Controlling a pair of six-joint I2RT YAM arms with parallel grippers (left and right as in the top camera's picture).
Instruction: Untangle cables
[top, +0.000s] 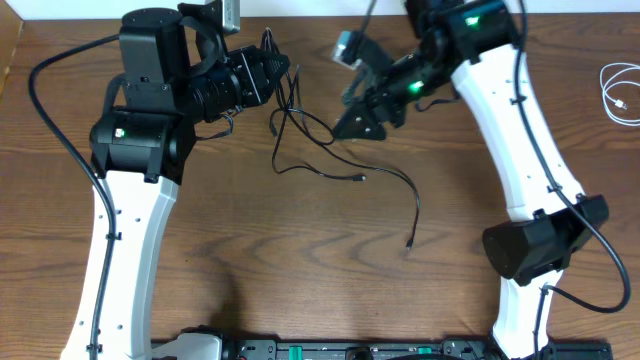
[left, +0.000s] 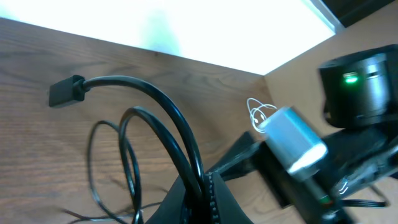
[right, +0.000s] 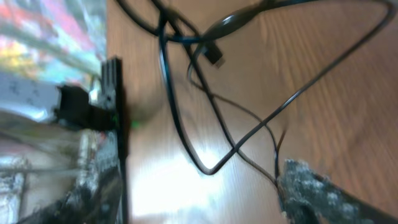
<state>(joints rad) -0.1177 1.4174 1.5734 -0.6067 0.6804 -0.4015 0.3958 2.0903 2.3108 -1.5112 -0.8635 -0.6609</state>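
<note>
**Wooden Tabletop: Separating the Black Cable Knot**

Wood-grain table (top: 300, 290) carries the black cables (top: 300, 128), looped and crossed between my two grippers. The white cable (top: 618, 92) lies coiled well apart at the right edge. My left gripper (top: 276, 78) is clamped on a black cord. My right gripper (top: 352, 126) sits at the knot, one finger (right: 311, 193) touching a thin strand; it is open. Procedure: anchor with the left, grasp one strand only, draw it rightward slowly, and stop if the loops tighten.
</note>
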